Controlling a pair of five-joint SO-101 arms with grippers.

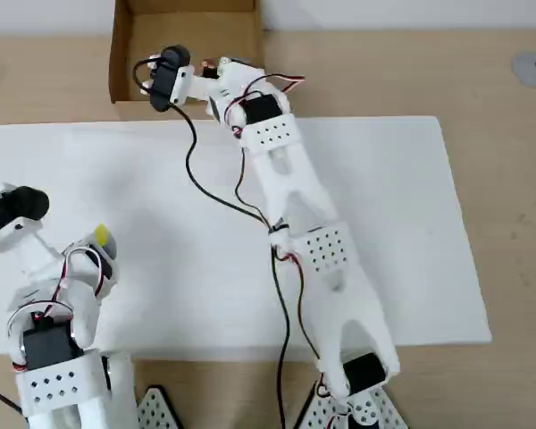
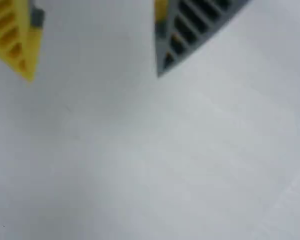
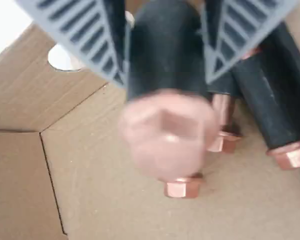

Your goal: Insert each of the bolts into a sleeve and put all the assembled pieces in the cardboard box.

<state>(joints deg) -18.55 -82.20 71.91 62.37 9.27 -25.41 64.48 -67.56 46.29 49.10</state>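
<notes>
Here we see the white mat (image 1: pixel 161 179) spread over the table (image 1: pixel 500 134), with the box (image 1: pixel 119 63) just past its far edge. Our right arm (image 1: pixel 295 197) stretches across the mat to the box. There the right gripper (image 3: pixel 165 80) hangs inside, clamped on a black sleeve (image 3: pixel 160 45) with a copper bolt (image 3: pixel 165 132) in it. Other pieces (image 3: pixel 272 107) lie on the box floor beneath. Our left gripper (image 2: pixel 93 75) hovers over the mat, jaws apart, holding nothing.
</notes>
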